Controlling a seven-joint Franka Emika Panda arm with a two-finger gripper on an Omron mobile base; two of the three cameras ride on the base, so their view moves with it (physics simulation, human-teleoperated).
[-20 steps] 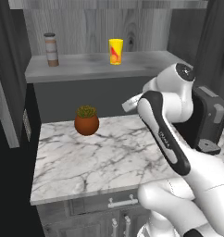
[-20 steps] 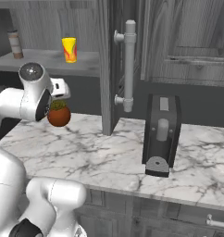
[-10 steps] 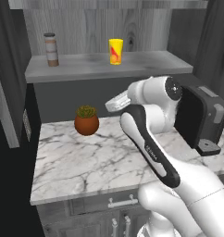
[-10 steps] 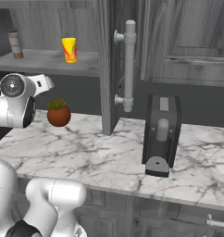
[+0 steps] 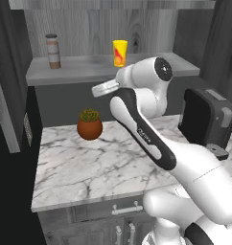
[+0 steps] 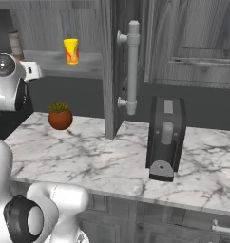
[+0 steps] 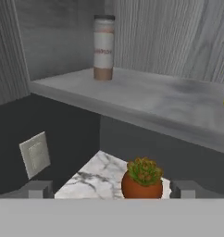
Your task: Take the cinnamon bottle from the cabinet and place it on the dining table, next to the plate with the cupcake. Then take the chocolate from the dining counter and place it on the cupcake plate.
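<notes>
Cabinet [image 5: 137, 28], grey shelf [image 7: 169, 99]; cinnamon bottle [image 7: 103, 47] upright at shelf's far left, long axis vertical, lying above and ahead-left of the end effector [image 7: 111, 189], fingers spread, released, holding nothing; potted plant [image 7: 142, 179] on worktop [image 5: 103, 165] below.

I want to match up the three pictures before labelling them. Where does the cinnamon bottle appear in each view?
Left base view: the cinnamon bottle stands upright at the upper left, on the cabinet shelf.
Right base view: at the far upper left edge, just above the arm, partly hidden.
Hand view: top centre, upright on the shelf.
Shared landmark: the potted plant, on the marble counter below the shelf.
</notes>
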